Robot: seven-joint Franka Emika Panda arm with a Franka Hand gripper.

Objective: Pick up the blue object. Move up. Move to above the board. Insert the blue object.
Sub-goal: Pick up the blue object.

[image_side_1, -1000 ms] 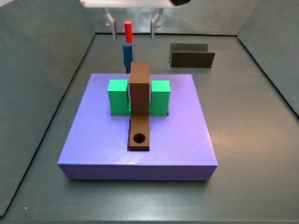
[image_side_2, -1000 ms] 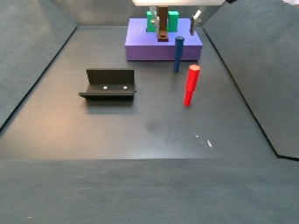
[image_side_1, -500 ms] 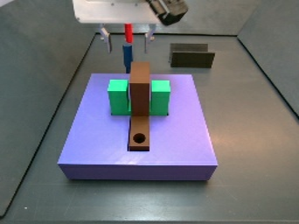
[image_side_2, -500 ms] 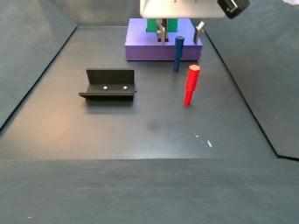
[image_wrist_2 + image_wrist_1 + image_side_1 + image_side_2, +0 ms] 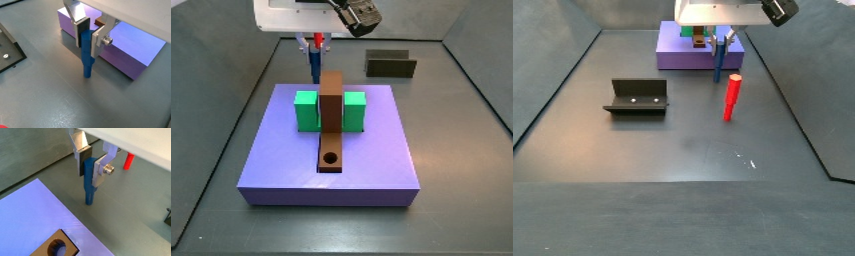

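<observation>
The gripper [image 5: 92, 162] is hanging over the floor beside the purple slab [image 5: 137, 50], its plates bracketing the top of the blue object [image 5: 86, 52], which is standing upright; contact I cannot tell; the board [image 5: 331, 120] is lying across the green block [image 5: 306, 110], hole toward six o'clock.

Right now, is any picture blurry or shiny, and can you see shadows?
Both wrist views look sharp: the gripper straddles the blue object, whose base casts a faint soft shadow. In a side view, small bright glints mark the floor; the red stick casts hardly any shadow.
</observation>
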